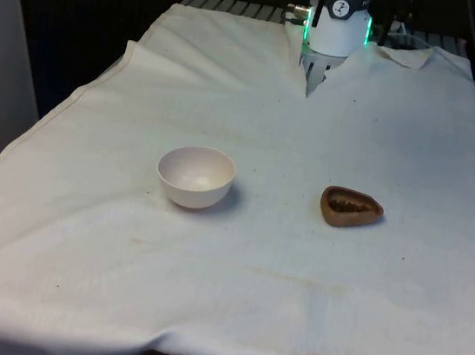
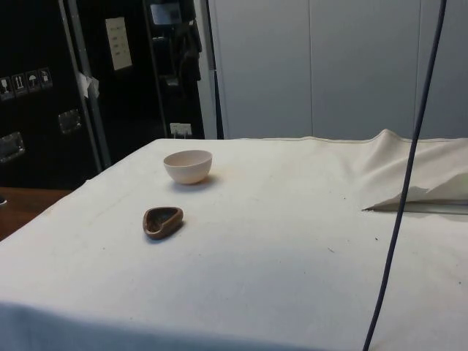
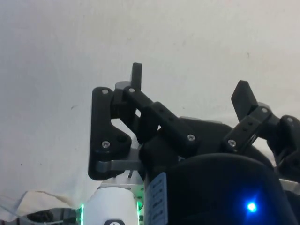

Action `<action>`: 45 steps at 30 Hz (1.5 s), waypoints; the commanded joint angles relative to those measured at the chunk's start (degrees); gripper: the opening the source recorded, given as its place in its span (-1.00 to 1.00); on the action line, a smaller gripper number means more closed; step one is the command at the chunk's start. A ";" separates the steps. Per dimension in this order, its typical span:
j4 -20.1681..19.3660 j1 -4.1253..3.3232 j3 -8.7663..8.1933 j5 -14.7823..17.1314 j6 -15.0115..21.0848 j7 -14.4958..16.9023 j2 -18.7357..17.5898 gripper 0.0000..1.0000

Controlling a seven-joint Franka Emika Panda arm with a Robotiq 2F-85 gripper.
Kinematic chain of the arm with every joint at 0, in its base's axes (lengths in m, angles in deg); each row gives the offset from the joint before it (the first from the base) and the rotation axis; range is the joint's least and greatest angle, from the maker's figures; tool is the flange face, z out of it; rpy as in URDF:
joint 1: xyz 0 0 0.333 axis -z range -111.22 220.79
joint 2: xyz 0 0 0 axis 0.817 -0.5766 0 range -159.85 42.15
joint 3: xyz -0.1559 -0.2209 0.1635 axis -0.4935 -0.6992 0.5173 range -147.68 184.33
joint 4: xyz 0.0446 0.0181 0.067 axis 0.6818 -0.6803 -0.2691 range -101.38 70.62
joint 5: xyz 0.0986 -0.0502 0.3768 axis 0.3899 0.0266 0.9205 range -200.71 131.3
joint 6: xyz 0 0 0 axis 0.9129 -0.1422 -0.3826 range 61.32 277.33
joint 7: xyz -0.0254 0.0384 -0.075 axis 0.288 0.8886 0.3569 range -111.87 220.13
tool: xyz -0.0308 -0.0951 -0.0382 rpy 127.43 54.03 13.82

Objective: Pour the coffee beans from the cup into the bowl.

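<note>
Up close, jaws (image 3: 190,91) spread, empty

A creased white cloth (image 1: 231,290) is covering my table; a thin dark cable (image 2: 406,175) is hanging across the side view.

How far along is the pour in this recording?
Nothing is done yet: the brown cup sits on the white cloth with beans inside, and the white bowl looks empty. The gripper is open over bare cloth, holding nothing. Grasping, carrying and pouring all remain.
</note>
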 commanded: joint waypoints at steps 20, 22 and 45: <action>-2.58 0.40 -0.40 1.89 10.54 2.98 -4.53 1.00; -2.01 0.40 -0.34 2.06 11.06 2.98 -5.67 1.00; 3.38 1.15 -0.40 10.60 13.01 8.82 -13.52 1.00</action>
